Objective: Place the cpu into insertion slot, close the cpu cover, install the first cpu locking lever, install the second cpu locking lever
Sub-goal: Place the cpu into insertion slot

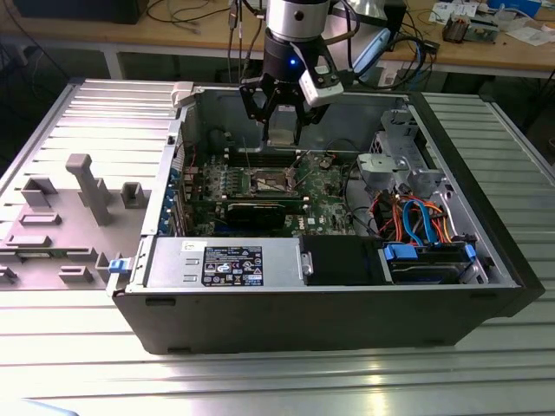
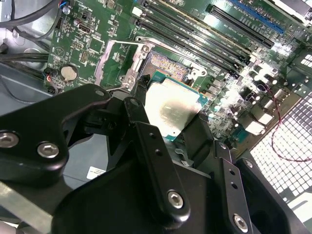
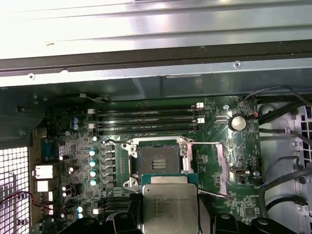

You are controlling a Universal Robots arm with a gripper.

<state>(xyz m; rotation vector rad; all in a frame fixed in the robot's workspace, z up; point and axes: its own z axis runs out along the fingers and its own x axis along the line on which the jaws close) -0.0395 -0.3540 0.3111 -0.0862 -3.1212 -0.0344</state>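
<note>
Black pincer (image 1: 283, 137) clenched on small square silver-topped cpu (image 3: 169, 207). Chip held flat above green motherboard (image 3: 224, 146) inside open grey computer case (image 1: 303, 316). Bare square socket (image 3: 156, 158) just beside chip. Thin silver cpu cover (image 3: 222, 168) flipped open.

And there hung the arm (image 1: 297, 13), dropping straight from above, wrist (image 1: 286, 56) vertical, a small blue light (image 1: 294, 61) glowing on its black collar. The gripper (image 1: 282, 132) pointed directly downward. Its black linkage fingers (image 1: 254, 102) bowed outward at the knuckles and drew in toward the tips. The jaws were clamped, one on each opposite edge of the cpu (image 1: 282, 137), which sat flat and level between them, metal top facing up toward the wrist.
</note>
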